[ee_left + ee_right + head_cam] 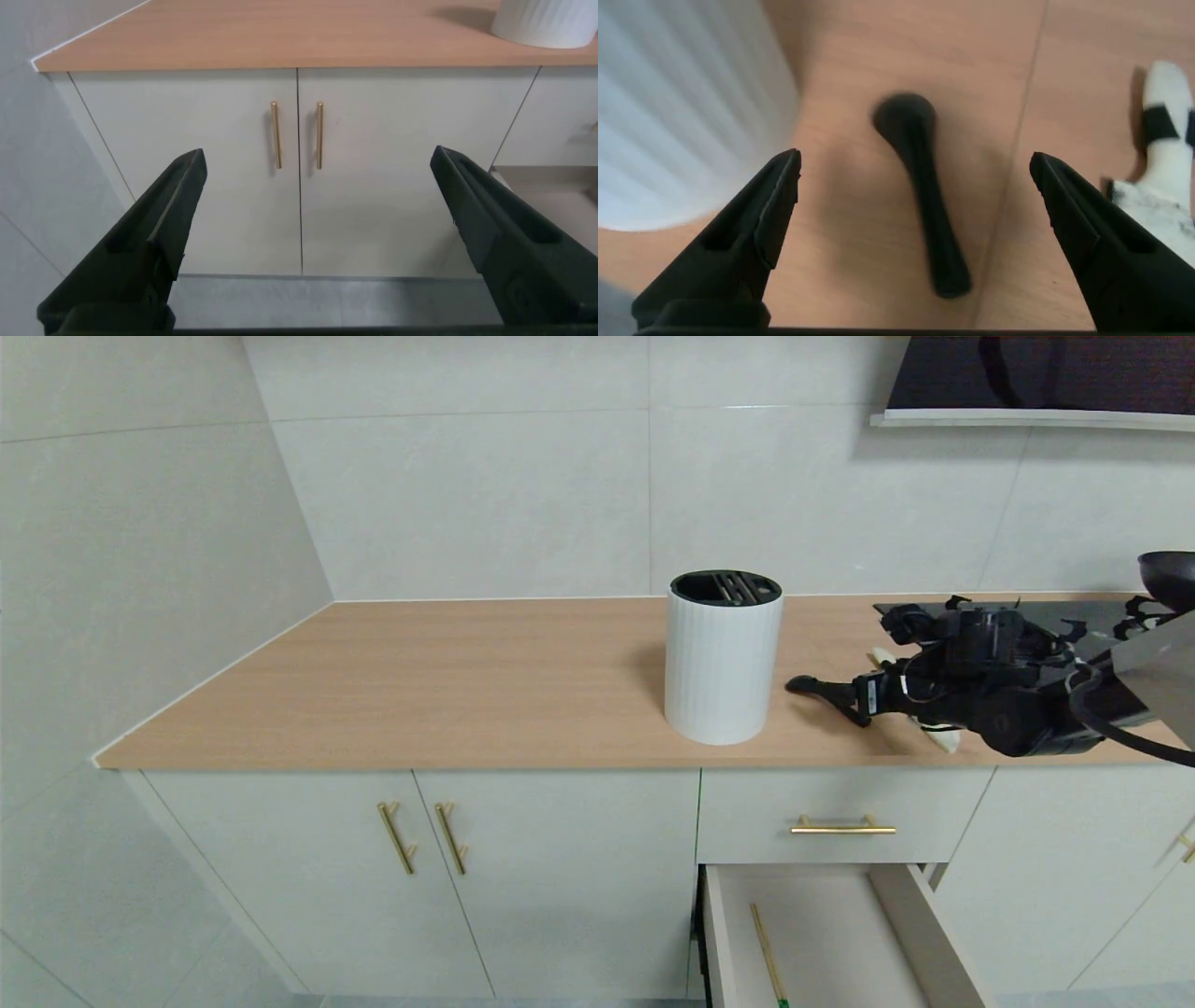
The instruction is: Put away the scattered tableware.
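Black long-handled spoon (920, 187) lies flat on the pale wooden countertop (420, 681), just beside the white ribbed cylindrical utensil holder (723, 663). Right gripper (913, 168) hangs over it, jaws spread wide, lined up to straddle that handle, I'd say. Left gripper (318, 177), equally wide and holding nothing, faces the white cabinet doors (374, 196). No legible writing anywhere.

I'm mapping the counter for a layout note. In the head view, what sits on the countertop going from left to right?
white ribbed holder → black spoon → black cooktop → dark pan
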`<state>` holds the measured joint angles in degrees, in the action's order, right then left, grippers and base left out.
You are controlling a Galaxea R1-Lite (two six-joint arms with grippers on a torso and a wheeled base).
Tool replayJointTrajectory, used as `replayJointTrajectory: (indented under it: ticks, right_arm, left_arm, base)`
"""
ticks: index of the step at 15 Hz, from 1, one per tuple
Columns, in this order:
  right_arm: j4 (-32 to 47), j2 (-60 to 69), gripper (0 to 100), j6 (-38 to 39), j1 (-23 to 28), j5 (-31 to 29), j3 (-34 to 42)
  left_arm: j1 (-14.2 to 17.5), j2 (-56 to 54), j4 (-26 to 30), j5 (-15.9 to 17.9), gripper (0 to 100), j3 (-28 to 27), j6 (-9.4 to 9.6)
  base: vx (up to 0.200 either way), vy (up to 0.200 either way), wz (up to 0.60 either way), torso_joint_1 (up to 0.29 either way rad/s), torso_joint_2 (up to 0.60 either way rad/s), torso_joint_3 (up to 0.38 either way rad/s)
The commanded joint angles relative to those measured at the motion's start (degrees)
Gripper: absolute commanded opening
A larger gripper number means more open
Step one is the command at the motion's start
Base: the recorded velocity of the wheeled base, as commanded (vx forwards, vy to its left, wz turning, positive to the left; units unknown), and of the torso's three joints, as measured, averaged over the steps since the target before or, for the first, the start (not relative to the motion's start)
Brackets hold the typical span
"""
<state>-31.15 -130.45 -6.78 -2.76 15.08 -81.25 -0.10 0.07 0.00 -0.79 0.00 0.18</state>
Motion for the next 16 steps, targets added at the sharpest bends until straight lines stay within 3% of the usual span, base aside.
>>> replayJointTrajectory:
  ticks: [1, 16]
  right_arm:
    - [-0.1, -2.5, 100, -0.1, 0.0, 0.0, -0.6]
    - [5.3, -4.3, 100, -0.8, 0.2, -1.4, -3.7]
  left_arm:
    - [0.1, 0.0, 0.0, 0.0, 100, 0.0, -0.01]
    - [0.1, 0.0, 0.0, 0.0, 100, 0.0, -0.01]
  base:
    - [0.000, 0.000, 0.00, 0.000, 0.00, 0.000]
    - [0.000, 0.000, 0.00, 0.000, 0.00, 0.000]
